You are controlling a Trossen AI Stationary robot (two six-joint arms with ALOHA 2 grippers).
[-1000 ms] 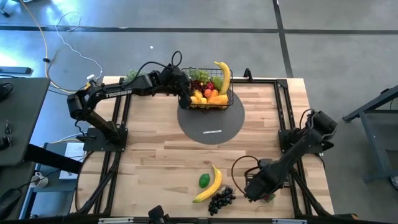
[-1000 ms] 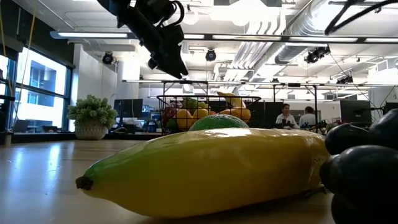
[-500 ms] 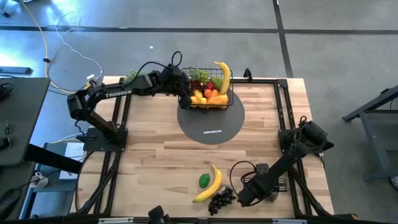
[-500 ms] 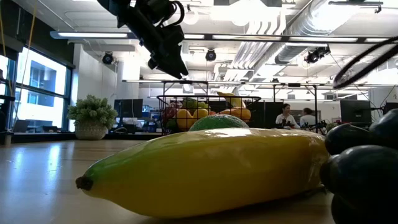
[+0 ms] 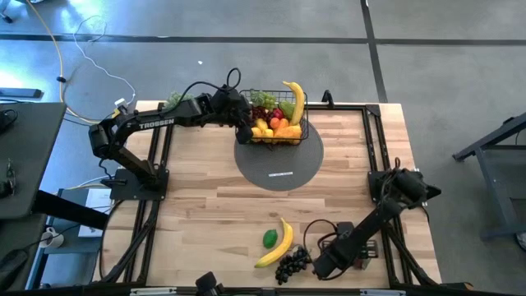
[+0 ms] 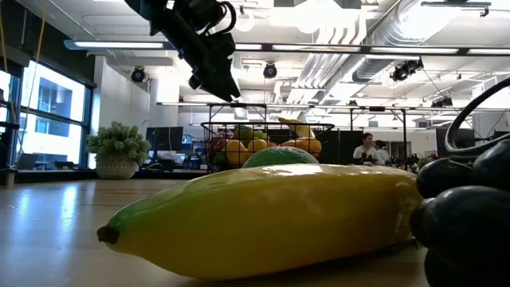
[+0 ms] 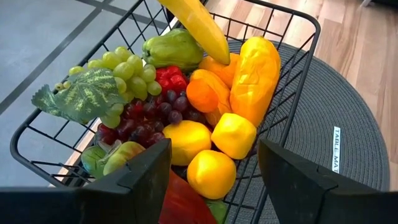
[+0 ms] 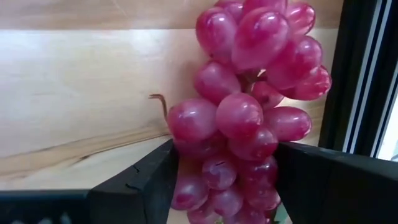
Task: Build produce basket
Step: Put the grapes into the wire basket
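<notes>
Hanging just over the basket [image 5: 278, 122] on the grey mat [image 5: 279, 164], the left gripper [image 7: 214, 180] sits open and empty, while far from it the right gripper [image 8: 224, 180] is closing around red grapes [image 8: 249, 106].

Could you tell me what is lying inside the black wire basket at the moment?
The basket holds green grapes, purple grapes, lemons, an orange and a banana sticking out above. Whatever lies beneath this pile is covered.
</notes>
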